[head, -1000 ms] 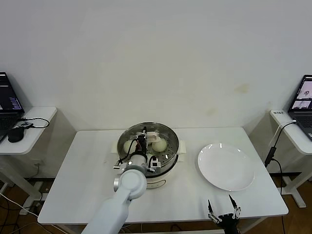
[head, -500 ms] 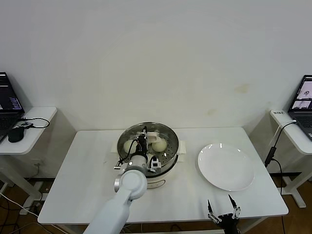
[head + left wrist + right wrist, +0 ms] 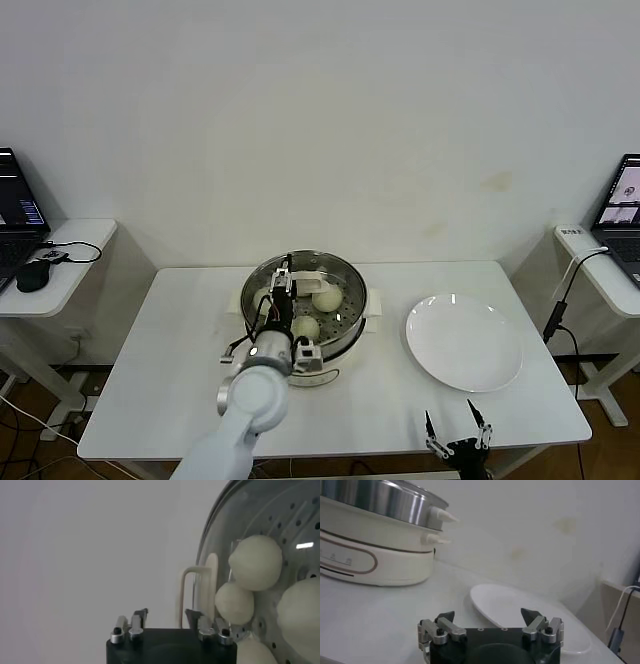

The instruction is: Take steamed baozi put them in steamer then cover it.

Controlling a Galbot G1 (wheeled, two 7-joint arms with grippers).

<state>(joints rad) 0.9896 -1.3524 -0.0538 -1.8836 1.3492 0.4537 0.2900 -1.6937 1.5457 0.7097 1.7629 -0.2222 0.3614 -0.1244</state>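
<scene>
Backed the left gripper (image 3: 167, 614) off toward the lower left of the head view since a second ago, and opened its jaws from shut to spread, pinching nothing now. Let go of the cover's handle (image 3: 196, 570), by the look of it: in the left wrist view, seen standing free just past the fingertips, touching neither finger. Reads as the covering step just finished, with little left but clearing the arm away.

Taking the scene from largest down:

- Table (image 3: 150, 380): fills the lower middle of the head view and carries everything below.
- Steamer (image 3: 352, 283): sits at the centre of the head view, steel pot on its white base, the left arm reaching up to it from the lower left.
- Plate (image 3: 463, 342): lies right of centre, well apart from the steamer, with no bun on it.
- Cover (image 3: 212, 517): appears seated on the steamer, rim on rim, glass over the tray; cannot confirm an even seat all round.
- Steamed baozi (image 3: 255, 562): three showing at the right of the left wrist view, inside the steamer on the perforated tray, crowded together under the glass.
- Right gripper (image 3: 458, 432): parked at the bottom edge of the head view, right of centre, jaws spread wide and holding nothing.

Worth checking before calling it done: no bun pinched under the cover's rim.
</scene>
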